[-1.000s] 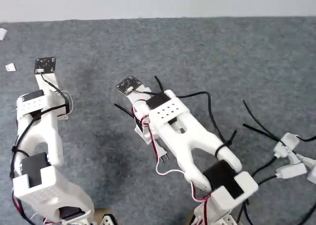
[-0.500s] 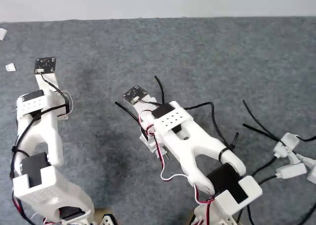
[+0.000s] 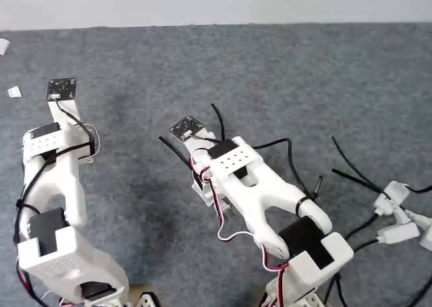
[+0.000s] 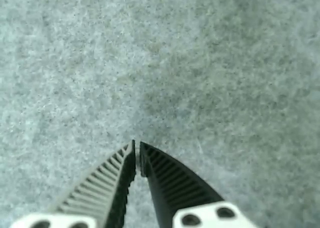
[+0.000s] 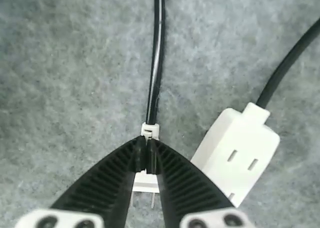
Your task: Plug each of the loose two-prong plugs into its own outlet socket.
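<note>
Item under task: a white two-prong plug lies under the jaws of the right gripper. The jaws are closed tight on each other above the plug body. Both metal prongs stick out on the gripper's side of the plug, and the plug's black cable runs straight out on the far side.

A white outlet socket lies flat on the tabletop just beside the plug, its slotted face up and showing two slots. Whether plug and socket touch cannot be told. The socket's own black cord leads away at an angle.

From above, the right arm stands over the middle of the grey, carpet-like tabletop. A cluster of white cord ends with black leads lies well apart at the right edge.

The left gripper hangs over bare grey surface, its jaws all but closed and holding nothing. The left arm is at the left side, well apart from the plug and socket.
</note>
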`<state>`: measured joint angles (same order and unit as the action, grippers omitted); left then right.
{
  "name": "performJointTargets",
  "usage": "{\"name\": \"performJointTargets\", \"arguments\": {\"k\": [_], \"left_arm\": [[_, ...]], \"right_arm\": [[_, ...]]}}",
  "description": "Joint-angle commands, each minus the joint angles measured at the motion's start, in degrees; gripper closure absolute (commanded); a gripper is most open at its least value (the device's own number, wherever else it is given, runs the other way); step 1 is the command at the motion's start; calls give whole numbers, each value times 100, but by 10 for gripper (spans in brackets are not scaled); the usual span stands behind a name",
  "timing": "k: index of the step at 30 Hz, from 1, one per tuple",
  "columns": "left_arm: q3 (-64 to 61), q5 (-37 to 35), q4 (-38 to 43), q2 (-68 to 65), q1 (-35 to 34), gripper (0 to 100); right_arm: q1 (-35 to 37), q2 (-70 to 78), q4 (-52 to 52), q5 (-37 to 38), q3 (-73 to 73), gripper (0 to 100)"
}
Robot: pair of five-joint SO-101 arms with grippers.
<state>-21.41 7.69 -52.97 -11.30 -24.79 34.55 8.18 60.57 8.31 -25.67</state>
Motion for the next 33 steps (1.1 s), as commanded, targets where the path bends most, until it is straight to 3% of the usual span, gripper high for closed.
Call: {"name": "performJointTargets", "arguments": {"k": [1, 7, 33], "left_arm": [[48, -44, 123, 308, -26, 985], [48, -44, 123, 308, -26, 985], [48, -44, 123, 308, -26, 985]], "right_arm": [[13, -198, 22, -9, 70, 971], [13, -541, 286, -9, 132, 828], [242, -523, 171, -53, 88, 866]]}}
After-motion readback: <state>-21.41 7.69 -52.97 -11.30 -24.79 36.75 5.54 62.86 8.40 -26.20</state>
